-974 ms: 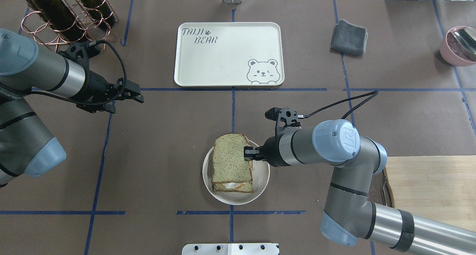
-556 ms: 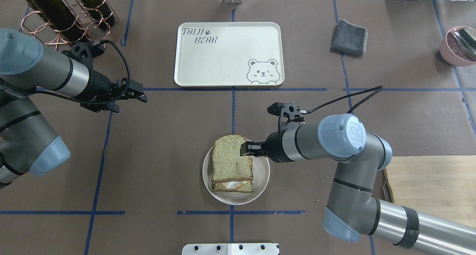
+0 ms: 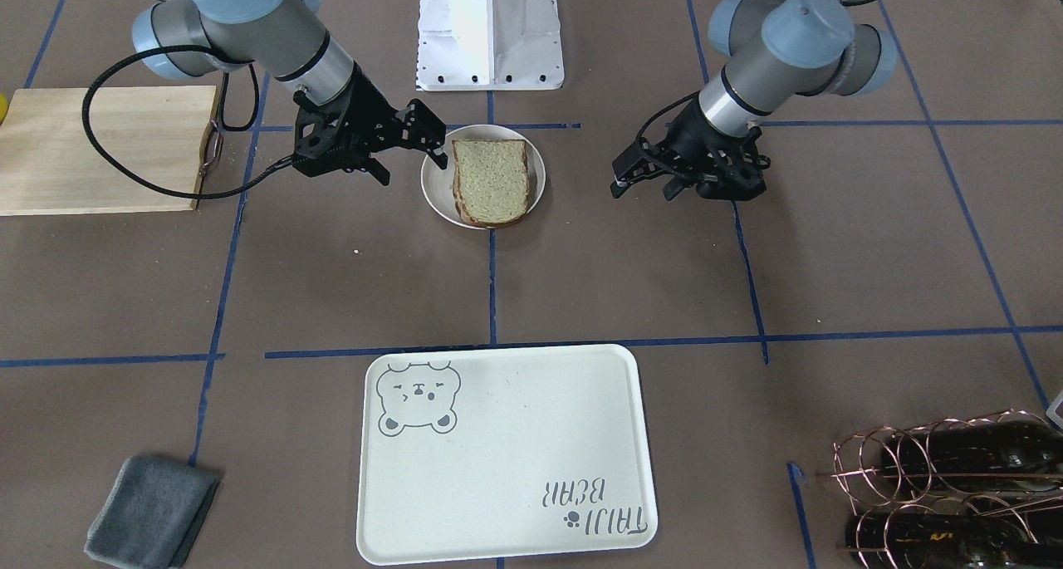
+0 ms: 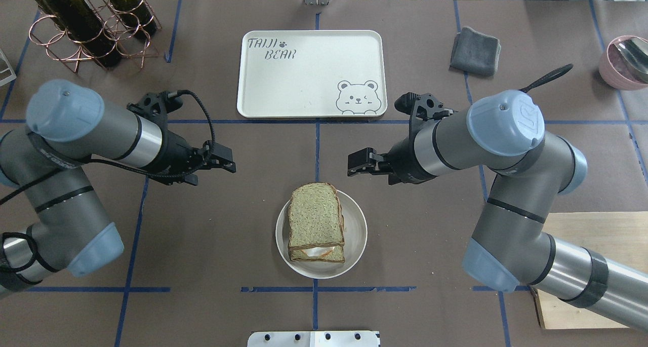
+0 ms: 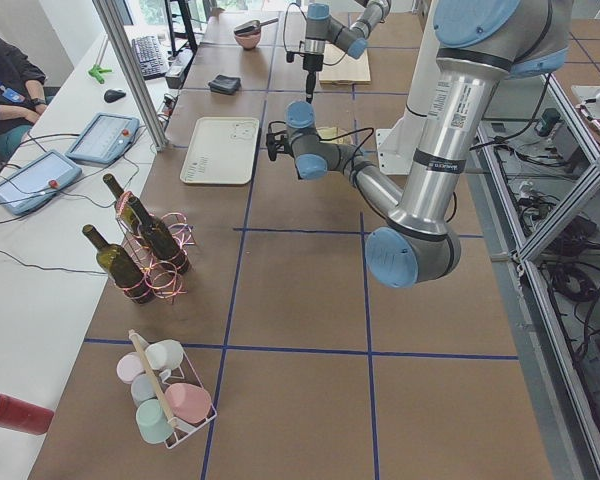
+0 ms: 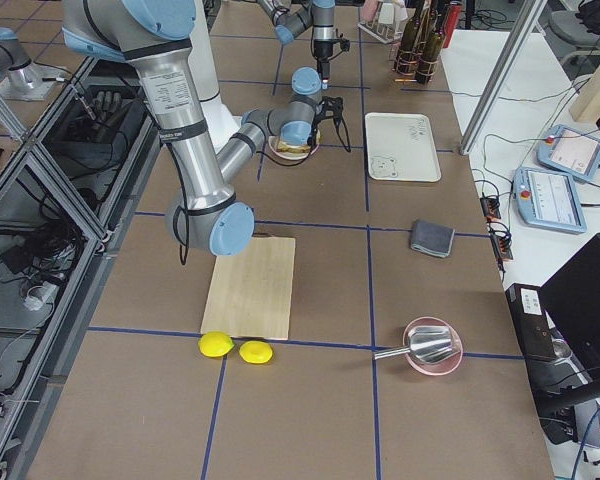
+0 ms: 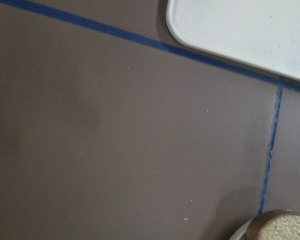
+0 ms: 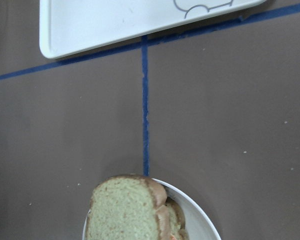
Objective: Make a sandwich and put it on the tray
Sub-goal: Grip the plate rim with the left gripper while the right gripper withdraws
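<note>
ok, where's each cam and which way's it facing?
Exterior left: left end of table, looking along it; left arm nearest.
Exterior right: opposite end; right arm nearest.
Front-facing: across the table, facing the robot; both arms.
Overhead: behind the robot, looking down; both arms.
Left wrist: looks down; no fingers show.
Right wrist: same.
Both wrist views share tray corner and sandwich.

- Egg (image 4: 318, 251): mostly hidden between slices of sandwich (image 4: 315, 219). Overhead view shows white sliver only, at sandwich's 6 o'clock end. Front-facing view: fully covered by top slice.
- Left wrist view: sandwich cut by bottom edge at 5 o'clock, crust corner only. Tray (image 7: 240, 30) cut by top and right edges.
- Right wrist view: sandwich and plate (image 8: 197, 220) cut by bottom edge. Tray cut by top edge, bear drawing partial.
- Cutting board (image 4: 597, 240): middle hidden by right arm (image 4: 511, 220), cut by right edge.
- Pink bowl (image 4: 620, 68): cut by right edge.
</note>
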